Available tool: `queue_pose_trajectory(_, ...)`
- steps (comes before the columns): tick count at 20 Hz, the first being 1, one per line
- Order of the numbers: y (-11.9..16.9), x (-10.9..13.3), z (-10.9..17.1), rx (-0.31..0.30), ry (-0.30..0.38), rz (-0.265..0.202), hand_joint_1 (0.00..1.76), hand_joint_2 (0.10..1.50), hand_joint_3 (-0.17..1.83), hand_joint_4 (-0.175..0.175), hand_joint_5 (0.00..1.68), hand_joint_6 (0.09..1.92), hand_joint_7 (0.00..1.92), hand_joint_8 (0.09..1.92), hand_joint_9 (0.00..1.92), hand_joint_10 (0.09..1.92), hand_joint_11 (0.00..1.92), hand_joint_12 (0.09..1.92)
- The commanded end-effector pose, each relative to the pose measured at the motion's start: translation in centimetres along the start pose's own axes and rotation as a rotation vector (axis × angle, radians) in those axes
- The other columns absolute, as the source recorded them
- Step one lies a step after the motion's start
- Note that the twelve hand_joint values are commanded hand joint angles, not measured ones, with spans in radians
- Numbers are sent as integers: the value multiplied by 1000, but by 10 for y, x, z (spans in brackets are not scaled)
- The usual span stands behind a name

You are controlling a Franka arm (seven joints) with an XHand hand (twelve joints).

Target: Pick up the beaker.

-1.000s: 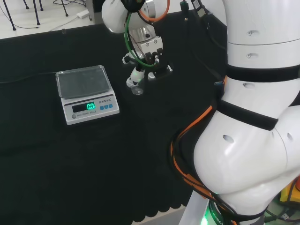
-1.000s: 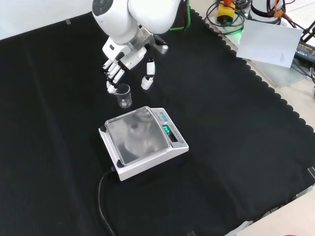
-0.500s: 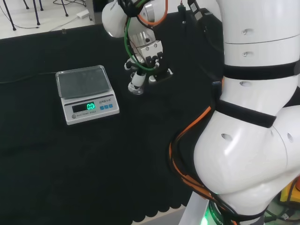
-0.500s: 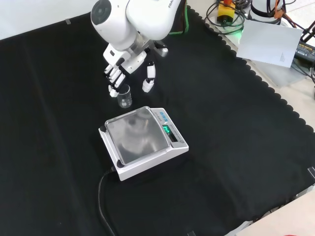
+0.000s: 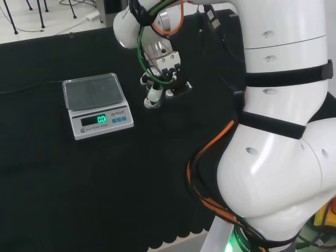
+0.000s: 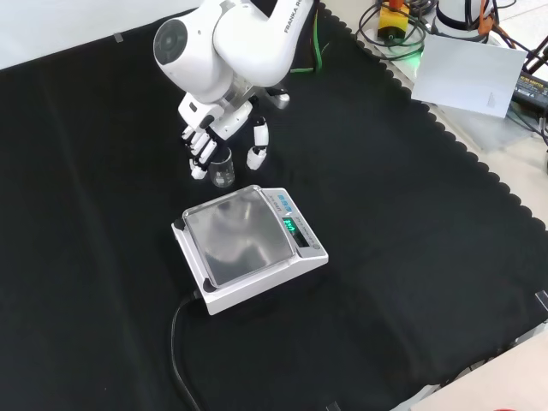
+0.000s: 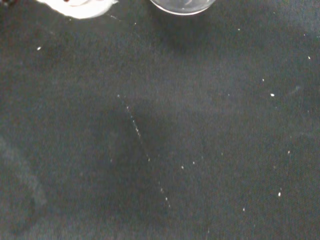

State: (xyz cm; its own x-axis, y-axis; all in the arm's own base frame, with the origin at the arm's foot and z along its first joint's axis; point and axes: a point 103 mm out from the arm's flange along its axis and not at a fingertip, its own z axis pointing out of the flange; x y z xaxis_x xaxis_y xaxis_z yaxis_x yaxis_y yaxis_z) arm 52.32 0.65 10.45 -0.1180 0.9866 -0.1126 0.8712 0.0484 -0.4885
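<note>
From the front view I see the upright beaker (image 6: 223,169) standing between my hand's (image 6: 210,128) uncurled fingers (image 6: 199,151) and thumb (image 6: 257,143), not yet gripped.

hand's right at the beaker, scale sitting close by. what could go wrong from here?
1. The beaker is small, clear and light; the hand has fingers on one side and the thumb on the other, not yet closed. An uneven close could tip or push it over.
2. The scale stands just in front of the beaker in the front view; a shoved beaker could knock its edge.
</note>
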Motion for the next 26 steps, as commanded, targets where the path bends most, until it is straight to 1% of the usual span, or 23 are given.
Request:
queue_pose_trajectory(1, 0, -2, -4, -10, 6, -4, 814, 675, 547, 3, 289, 87, 160, 749, 316, 893, 19, 1482)
queue_pose_trajectory(4, 1, -2, -5, -13, -8, -2, 829, 674, 551, 0, 302, 87, 165, 754, 331, 895, 33, 1483)
queue_pose_trajectory(6, 2, -2, -4, -19, -18, 1, 867, 671, 561, -5, 337, 87, 182, 761, 372, 886, 77, 1468)
queue_pose_trajectory(10, 3, 0, 0, -29, -46, 4, 980, 649, 612, -20, 428, 87, 253, 773, 516, 853, 227, 1421)
queue_pose_trajectory(13, 5, 2, 4, -50, -57, 8, 1055, 624, 667, -29, 480, 136, 318, 779, 637, 820, 347, 1374)
queue_pose_trajectory(14, 6, 3, 4, -56, -58, 9, 1071, 618, 687, -32, 491, 177, 342, 776, 670, 804, 375, 1363)
queue_pose_trajectory(15, 6, 3, 5, -67, -57, 9, 1085, 623, 702, -36, 495, 276, 384, 775, 708, 791, 399, 1357)
queue_pose_trajectory(16, 6, 4, 5, -74, -57, 11, 1093, 631, 711, -39, 486, 409, 423, 776, 740, 782, 420, 1352)
queue_pose_trajectory(18, 8, 4, 6, -86, -51, 13, 1106, 657, 722, -45, 520, 691, 523, 790, 824, 780, 482, 1328)
queue_pose_trajectory(19, 8, 4, 6, -94, -48, 13, 1109, 669, 726, -48, 535, 788, 562, 797, 857, 782, 509, 1321)
queue_pose_trajectory(22, 8, 5, 5, -121, -34, 5, 1114, 699, 738, -50, 635, 933, 658, 824, 920, 801, 556, 1317)
queue_pose_trajectory(26, 7, 6, 4, -137, -40, 4, 1140, 730, 755, -53, 678, 995, 752, 854, 951, 840, 604, 1296)
